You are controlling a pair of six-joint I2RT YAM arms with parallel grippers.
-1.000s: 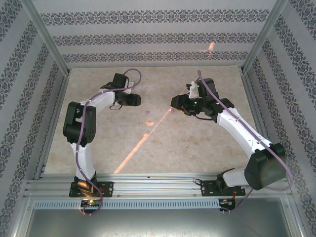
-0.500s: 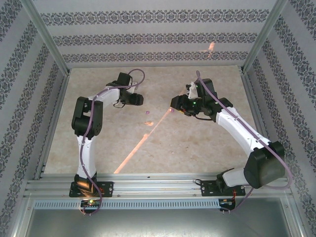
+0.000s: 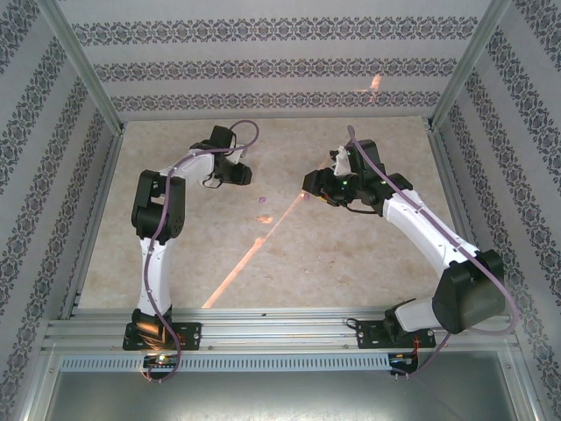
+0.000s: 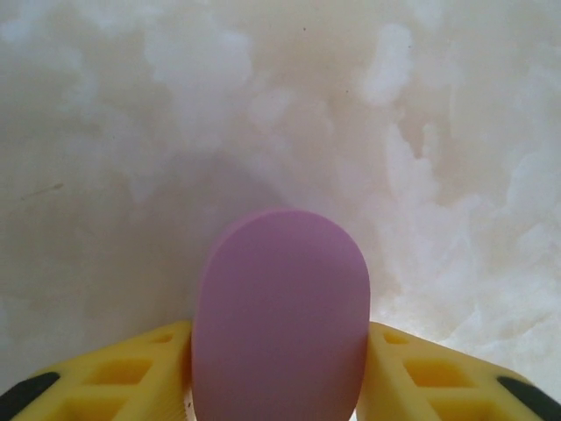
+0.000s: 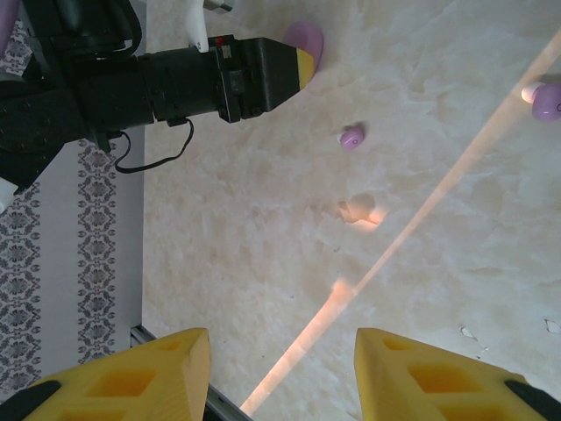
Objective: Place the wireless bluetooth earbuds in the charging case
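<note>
The lilac charging case [image 4: 280, 316] stands closed and on end on the table, with my left gripper [image 4: 279, 355] shut on it; a yellow finger presses each side. In the right wrist view the charging case [image 5: 306, 39] pokes out past that gripper's tip. One lilac earbud [image 5: 351, 138] lies on the table a short way from it, and another earbud [image 5: 545, 96] lies at the right edge. From above, the left gripper [image 3: 244, 175] sits at the back left and an earbud [image 3: 263, 201] lies just in front of it. My right gripper [image 5: 282, 351] hangs open above the table, holding nothing.
The marble-patterned table [image 3: 351, 254] is crossed by an orange streak of light [image 3: 250, 259]. Patterned walls and metal frame posts [image 3: 88, 79] close in the workspace on three sides. The right arm [image 3: 421, 228] reaches in from the near right.
The left arm's elbow has swung right and up, with its gripper staying at the same back-left spot. The right arm has not moved.
</note>
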